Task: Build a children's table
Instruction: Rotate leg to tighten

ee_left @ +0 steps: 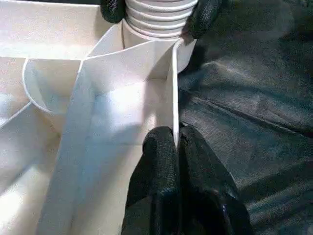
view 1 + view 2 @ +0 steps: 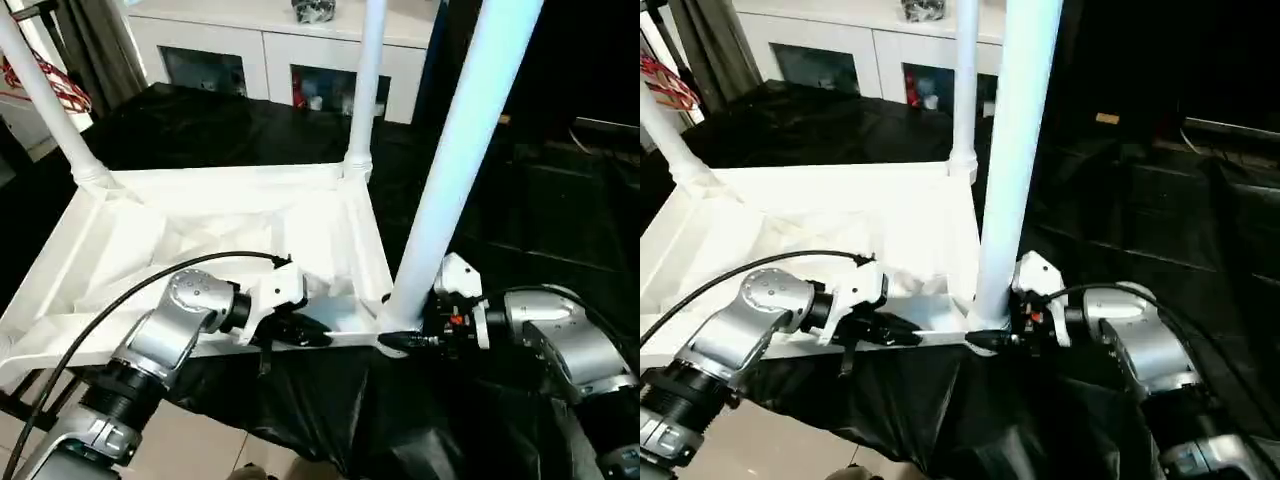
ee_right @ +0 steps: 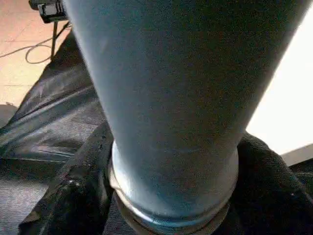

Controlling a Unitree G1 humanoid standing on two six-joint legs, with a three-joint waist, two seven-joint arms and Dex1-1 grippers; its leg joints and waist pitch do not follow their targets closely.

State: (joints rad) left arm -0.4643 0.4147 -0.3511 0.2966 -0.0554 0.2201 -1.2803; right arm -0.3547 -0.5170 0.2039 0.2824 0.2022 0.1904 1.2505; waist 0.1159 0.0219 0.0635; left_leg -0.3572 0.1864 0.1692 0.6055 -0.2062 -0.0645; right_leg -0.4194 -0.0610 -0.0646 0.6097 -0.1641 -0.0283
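Nearest, a third leg [image 2: 455,170] is pinched at the tabletop's [image 2: 120,240] near-right corner socket by the right end effector [image 2: 408,338], the near rim clamped by the left end effector [image 2: 300,330]; one remains.

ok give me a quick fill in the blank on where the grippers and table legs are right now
1. The left gripper is pinching the tabletop's ____.
2. The right gripper grips the base of the near-right ____.
3. The number of legs standing up from the tabletop is ____.
4. The cloth under the tabletop is coloured ____.

Missing words: rim; leg; three; black
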